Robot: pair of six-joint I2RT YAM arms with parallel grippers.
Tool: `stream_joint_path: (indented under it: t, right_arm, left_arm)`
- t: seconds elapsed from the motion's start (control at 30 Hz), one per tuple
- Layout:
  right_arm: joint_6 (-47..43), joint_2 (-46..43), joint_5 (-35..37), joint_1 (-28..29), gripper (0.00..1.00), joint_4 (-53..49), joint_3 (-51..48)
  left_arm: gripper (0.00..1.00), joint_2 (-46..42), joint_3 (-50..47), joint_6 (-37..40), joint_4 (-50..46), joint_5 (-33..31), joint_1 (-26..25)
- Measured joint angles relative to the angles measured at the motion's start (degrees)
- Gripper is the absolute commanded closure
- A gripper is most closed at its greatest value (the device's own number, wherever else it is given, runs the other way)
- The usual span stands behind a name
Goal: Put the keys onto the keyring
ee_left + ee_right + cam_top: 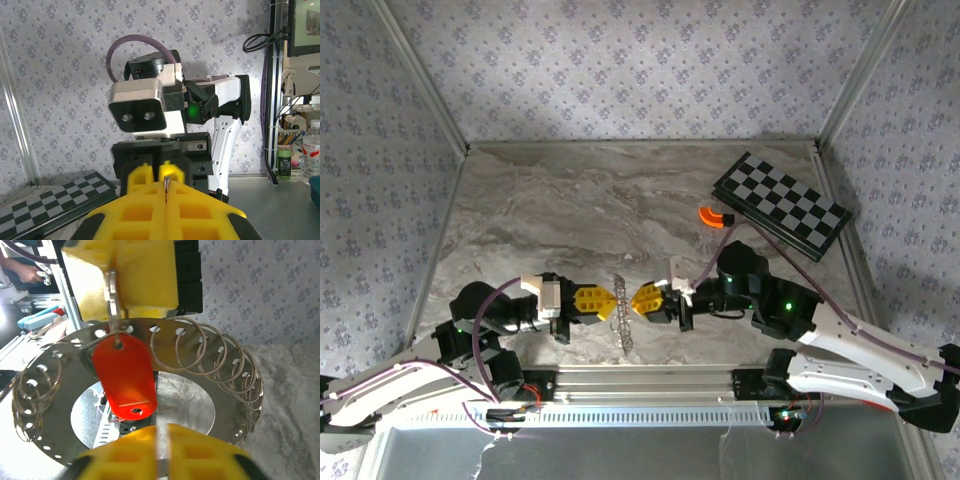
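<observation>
Key, small, with a red plastic head (pixel 125 377), lies against the flat silvery metal keyring fringed with wire loops (pixel 75 370), upright above the marble-patterned tabletop (pixel 570 200). Left claw (pixel 165 202) pinches the keyring's edge; right claw (pixel 160 437) faces it, spread or pinching I cannot tell.

Keyring (pixel 623 310) upright between left hand (pixel 611 303) and right hand (pixel 637 300), key (pixel 124 377) against keyring, board (pixel 780 204) far right.
</observation>
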Motion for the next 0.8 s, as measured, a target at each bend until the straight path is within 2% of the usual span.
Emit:
stream_joint_path:
  t: [0.13, 0.43, 0.63, 0.8]
  right_arm:
    - [0.1, -3.5, 0.4, 0.0, 0.6, 1.2, -1.3]
    - [0.8, -4.9, 0.3, 0.0, 0.58, 4.3, -1.5]
    - [1.9, -2.6, -1.2, 0.4, 0.43, 5.8, -1.4]
    - [2.1, -1.4, -1.4, 0.7, 0.43, 6.0, -1.0]
  left_arm:
    - [1.0, 0.0, 0.0, 0.0, 0.0, 0.4, -0.2]
    - [1.0, 0.0, 0.0, 0.0, -0.1, 0.4, -0.3]
    - [1.0, 0.0, 0.0, 0.1, -1.1, 0.4, -0.3]
    - [1.0, -0.1, 0.0, 0.4, -2.7, 0.3, -0.3]
